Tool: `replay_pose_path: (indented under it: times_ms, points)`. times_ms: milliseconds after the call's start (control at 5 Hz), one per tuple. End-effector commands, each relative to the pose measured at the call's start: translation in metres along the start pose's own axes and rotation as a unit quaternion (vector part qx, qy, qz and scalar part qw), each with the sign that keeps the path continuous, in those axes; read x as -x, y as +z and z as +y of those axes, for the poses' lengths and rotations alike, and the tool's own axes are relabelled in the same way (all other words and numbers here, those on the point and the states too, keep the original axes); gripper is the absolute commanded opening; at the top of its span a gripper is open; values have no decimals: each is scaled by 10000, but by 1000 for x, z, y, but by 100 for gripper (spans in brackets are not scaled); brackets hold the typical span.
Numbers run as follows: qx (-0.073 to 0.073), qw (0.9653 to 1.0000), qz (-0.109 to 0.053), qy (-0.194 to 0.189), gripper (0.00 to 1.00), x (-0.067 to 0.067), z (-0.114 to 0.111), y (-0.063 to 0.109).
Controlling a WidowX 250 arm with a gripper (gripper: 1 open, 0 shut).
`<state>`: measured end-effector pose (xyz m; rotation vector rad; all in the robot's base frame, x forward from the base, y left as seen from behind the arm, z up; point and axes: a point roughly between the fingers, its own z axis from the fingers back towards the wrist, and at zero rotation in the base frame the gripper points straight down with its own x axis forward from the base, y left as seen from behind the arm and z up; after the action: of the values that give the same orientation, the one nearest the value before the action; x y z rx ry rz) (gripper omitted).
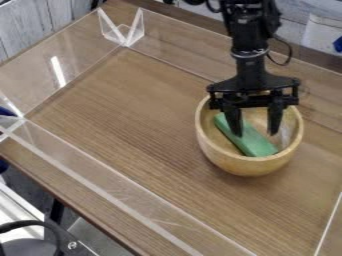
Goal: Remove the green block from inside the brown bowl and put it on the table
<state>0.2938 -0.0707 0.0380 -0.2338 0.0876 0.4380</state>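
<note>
The brown bowl (218, 150) stands on the table (120, 130) at the right. The green block (254, 143) lies slanting on its bottom. My gripper (254, 127) points down into the bowl, its two black fingers (235, 122) standing on either side of the block's upper part. A gap still shows between the fingers, and I cannot see them pressing on the block. The fingers hide part of the block.
Low clear acrylic walls (54, 70) run round the tabletop, with a clear corner piece (123, 30) at the back. The table's right edge lies just beyond the bowl. Bare wood stretches left and in front of the bowl.
</note>
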Motion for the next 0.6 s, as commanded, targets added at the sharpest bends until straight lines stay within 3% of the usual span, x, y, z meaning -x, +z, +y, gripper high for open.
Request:
replay_pose_path:
  times_ms: [0,400]
  points:
    - [-7,10000,-57,-79,0,-1,4,-14]
    - [73,9995,-163,-279,0,-4,10,-19]
